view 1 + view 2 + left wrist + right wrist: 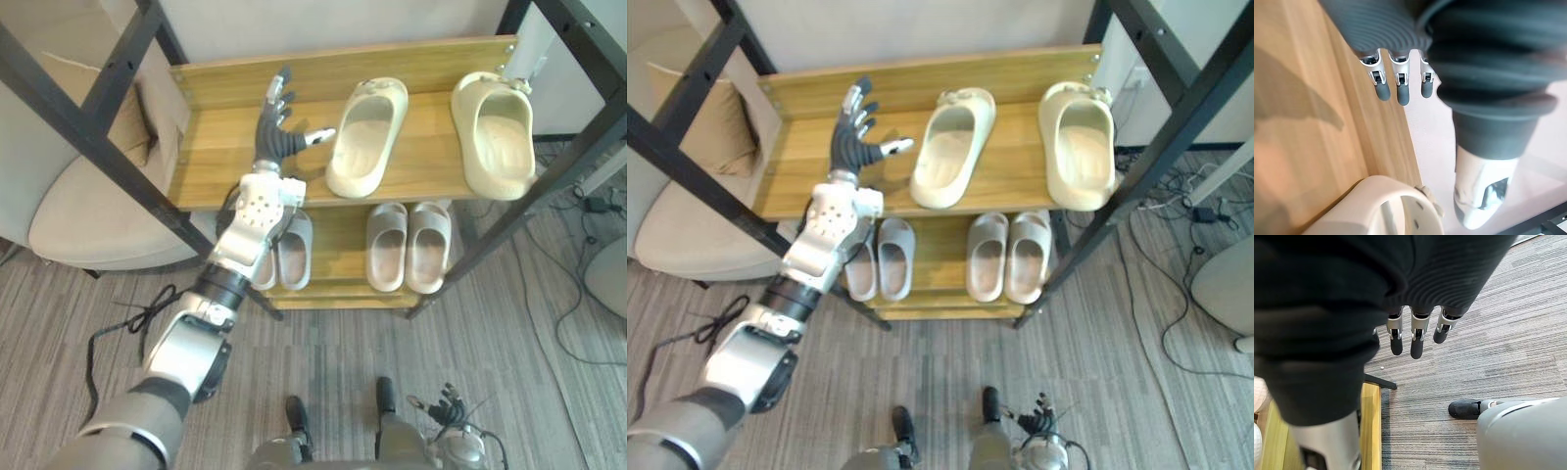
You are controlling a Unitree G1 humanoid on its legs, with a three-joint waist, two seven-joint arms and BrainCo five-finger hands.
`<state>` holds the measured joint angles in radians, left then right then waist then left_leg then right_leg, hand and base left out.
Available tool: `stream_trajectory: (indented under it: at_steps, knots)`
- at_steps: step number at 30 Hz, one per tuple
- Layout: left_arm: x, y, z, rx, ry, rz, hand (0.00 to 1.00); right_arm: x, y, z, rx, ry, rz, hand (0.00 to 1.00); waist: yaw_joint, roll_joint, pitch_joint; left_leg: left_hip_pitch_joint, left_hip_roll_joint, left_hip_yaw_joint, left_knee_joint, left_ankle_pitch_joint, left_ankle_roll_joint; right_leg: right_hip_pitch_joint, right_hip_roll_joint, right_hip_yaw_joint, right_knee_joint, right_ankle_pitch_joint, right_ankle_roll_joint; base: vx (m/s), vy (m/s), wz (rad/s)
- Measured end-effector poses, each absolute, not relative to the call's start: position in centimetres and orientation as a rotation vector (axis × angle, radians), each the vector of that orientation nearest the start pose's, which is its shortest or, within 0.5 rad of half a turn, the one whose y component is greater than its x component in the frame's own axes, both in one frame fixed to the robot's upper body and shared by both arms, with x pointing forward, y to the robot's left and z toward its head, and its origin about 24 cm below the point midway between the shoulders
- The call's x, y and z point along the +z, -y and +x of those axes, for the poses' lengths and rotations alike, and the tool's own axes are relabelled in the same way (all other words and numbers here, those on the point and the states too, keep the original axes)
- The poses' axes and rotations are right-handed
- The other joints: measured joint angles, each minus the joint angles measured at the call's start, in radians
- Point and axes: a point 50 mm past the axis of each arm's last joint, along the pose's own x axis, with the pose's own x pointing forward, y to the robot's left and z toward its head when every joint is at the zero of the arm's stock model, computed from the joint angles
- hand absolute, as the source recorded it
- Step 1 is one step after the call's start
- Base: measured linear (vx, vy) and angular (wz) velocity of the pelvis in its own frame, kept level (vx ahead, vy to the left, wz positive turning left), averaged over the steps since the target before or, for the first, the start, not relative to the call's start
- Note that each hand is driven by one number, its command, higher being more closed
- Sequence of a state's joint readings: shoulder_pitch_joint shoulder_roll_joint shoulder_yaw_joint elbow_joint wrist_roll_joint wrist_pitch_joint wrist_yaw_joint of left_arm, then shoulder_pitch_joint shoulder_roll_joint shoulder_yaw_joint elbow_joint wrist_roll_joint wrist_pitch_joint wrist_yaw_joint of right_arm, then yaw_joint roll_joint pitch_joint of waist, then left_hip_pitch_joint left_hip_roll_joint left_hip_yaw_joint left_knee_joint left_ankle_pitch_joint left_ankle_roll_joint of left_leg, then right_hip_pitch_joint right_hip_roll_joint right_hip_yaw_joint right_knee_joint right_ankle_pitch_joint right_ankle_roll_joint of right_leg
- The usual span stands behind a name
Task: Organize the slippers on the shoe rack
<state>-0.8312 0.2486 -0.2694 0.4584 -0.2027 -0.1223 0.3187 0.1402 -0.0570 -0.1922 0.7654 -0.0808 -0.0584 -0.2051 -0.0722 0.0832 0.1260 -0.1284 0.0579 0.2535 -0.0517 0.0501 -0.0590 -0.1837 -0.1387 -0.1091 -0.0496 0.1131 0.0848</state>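
Observation:
Two cream slippers lie on the wooden top shelf point(220, 147) of the shoe rack: one point(367, 137) in the middle, angled, and one point(495, 132) at the right end. My left hand point(277, 125) is open above the shelf, fingers spread, just left of the middle slipper, with the thumb pointing at it but not touching. In the left wrist view its straight fingers point(1397, 85) hang over the shelf board point(1303, 122) beside that slipper point(1381, 208). My right hand point(1413, 335) hangs low over the carpet, open and holding nothing.
Several grey slippers point(407, 245) stand in pairs on the lower shelf point(338, 240). Black metal posts point(78, 127) slant across both sides of the rack. A beige chair point(83, 211) stands at the left. Cables point(578, 294) lie on the carpet at the right.

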Motion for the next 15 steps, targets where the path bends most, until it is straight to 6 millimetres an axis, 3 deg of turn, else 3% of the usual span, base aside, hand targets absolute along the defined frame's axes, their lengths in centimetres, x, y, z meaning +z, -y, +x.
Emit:
stream_trajectory:
  at_steps: [6,15]
  knots:
    - [17.3,-11.4,37.0,-0.028,0.379,0.128,0.00,-13.1,22.4,12.8,-0.384,-0.861,-0.189,0.00,0.001,0.011,-0.007,0.007,0.000,-0.017,-0.011,0.003,-0.003,0.030,0.003,-0.028,-0.028,0.003,-0.002,0.01,-0.007,0.12]
    - [16.5,-9.7,36.6,-0.122,0.370,0.174,0.00,-13.3,22.6,13.0,-0.374,-0.882,-0.208,0.00,-0.003,0.014,-0.008,0.008,-0.004,-0.030,-0.018,0.004,-0.004,0.036,0.005,-0.038,-0.038,0.005,-0.002,0.01,-0.001,0.01]
